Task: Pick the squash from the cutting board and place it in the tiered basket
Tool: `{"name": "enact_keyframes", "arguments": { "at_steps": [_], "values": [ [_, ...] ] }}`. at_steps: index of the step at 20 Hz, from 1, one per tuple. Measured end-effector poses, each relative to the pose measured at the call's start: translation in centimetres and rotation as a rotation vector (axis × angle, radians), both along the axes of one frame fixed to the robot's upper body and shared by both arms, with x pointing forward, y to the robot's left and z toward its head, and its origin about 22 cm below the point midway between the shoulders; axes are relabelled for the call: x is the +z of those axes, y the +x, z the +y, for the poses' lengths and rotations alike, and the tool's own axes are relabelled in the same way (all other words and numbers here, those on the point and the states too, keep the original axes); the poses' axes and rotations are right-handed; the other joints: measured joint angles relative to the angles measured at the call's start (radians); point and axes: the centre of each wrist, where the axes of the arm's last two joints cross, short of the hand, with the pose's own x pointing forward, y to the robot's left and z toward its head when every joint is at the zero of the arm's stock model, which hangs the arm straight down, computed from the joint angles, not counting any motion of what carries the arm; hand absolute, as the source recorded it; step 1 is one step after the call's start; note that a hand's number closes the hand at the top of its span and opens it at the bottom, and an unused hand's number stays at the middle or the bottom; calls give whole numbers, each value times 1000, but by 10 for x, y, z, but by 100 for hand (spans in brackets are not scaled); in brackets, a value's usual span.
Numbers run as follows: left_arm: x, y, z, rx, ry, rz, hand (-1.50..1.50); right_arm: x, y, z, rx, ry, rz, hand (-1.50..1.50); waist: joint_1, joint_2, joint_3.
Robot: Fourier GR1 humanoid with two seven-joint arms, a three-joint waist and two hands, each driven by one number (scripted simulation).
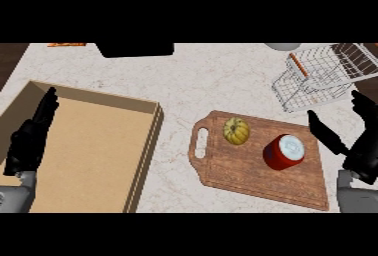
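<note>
Right hand (pixel 363 145) stood at the view's right edge, fingers straight and spread, thumb out toward the board, holding nothing. Squash (pixel 236 130) lay well apart from it, off to its left, w/ a red can (pixel 284 151) sitting between the two.

Squash was small, yellowish and ribbed, resting on the upper left part of the wooden cutting board (pixel 251 175), just right of the board's handle slot. It touched neither hand. Red can lay near it on the same board, down and to the right, pale lid facing up; the two were apart, not touching.

Board sat tilted on the pale marble counter (pixel 214 80). Wire tiered basket (pixel 325 75) stood beyond the board's far right corner, near the top right of the view, above the right hand's fingertips. Squash was not in it.

Left of the board sat a big open cardboard box (pixel 96 150). Left hand (pixel 31 137) showed over the box's left side, fingers straight and up, at rest, nothing in it, far from the squash.
</note>
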Motion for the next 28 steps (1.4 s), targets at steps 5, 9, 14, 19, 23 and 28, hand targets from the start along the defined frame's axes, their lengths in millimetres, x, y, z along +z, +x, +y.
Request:
{"name": "enact_keyframes", "arguments": {
  "at_steps": [5, 9, 14, 19, 23, 28],
  "values": [
    [0, 1, -8, -4, -8, 9, 0, -21, -21, 30, -96, -80, 104, -150, 18, -1, -5],
    [0, 1, -11, -11, -8, 10, 0, -30, -31, 45, -87, -127, 309, -150, 33, 0, -11],
    [3, 4, -16, -32, -10, 8, 0, -18, -23, 73, -83, -173, 554, -150, 57, 2, -11],
    [-1, 8, -27, -51, -15, 15, 0, 19, 1, 118, -113, -244, 687, -150, 72, 6, -5],
    [1, 12, -33, -63, -19, 11, 0, 43, 19, 142, -125, -277, 735, -150, 82, 9, 1],
    [2, 14, -36, -67, -20, 12, 0, 51, 38, 147, -124, -264, 817, -150, 87, 11, 4]
  ]
}}
